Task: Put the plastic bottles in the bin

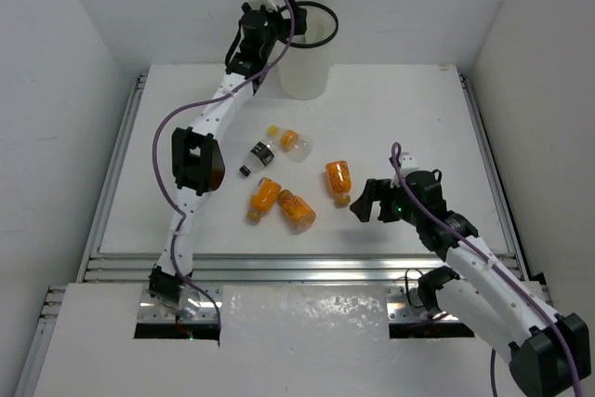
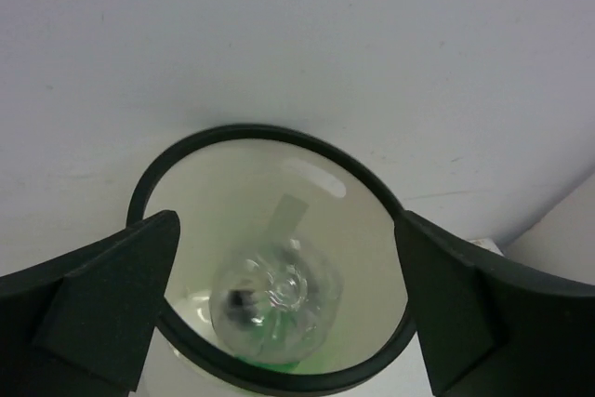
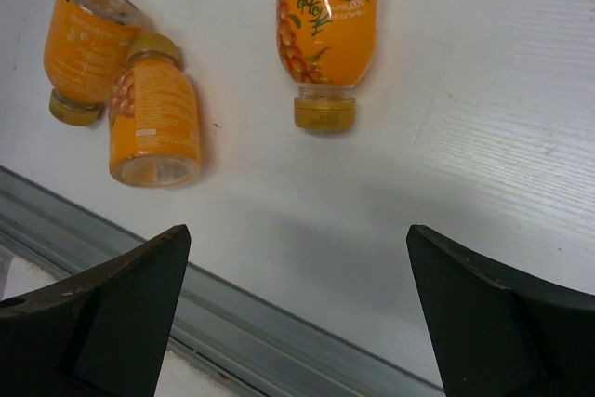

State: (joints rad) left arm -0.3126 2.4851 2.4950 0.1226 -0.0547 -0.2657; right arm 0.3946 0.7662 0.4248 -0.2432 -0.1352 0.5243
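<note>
The white bin [image 1: 307, 67] with a thin black rim [image 2: 270, 135] stands at the back of the table. My left gripper [image 1: 282, 23] hovers over its mouth, open [image 2: 288, 222], holding nothing. Below it, inside the bin, lies a clear-green bottle [image 2: 276, 297], blurred and seen end-on. Several plastic bottles lie mid-table: three orange ones [image 1: 338, 177] [image 1: 297, 210] [image 1: 264, 197], a clear one with an orange cap [image 1: 292, 141] and a clear one with a black cap [image 1: 256, 157]. My right gripper [image 1: 361, 204] is open [image 3: 297, 230] just short of the capped end of the nearest orange bottle [image 3: 325, 16].
White walls close in the table on three sides. A metal rail [image 3: 242, 323] runs along the near edge, right under my right gripper. Two more orange bottles [image 3: 153, 123] [image 3: 84, 53] lie touching, to the left in the right wrist view.
</note>
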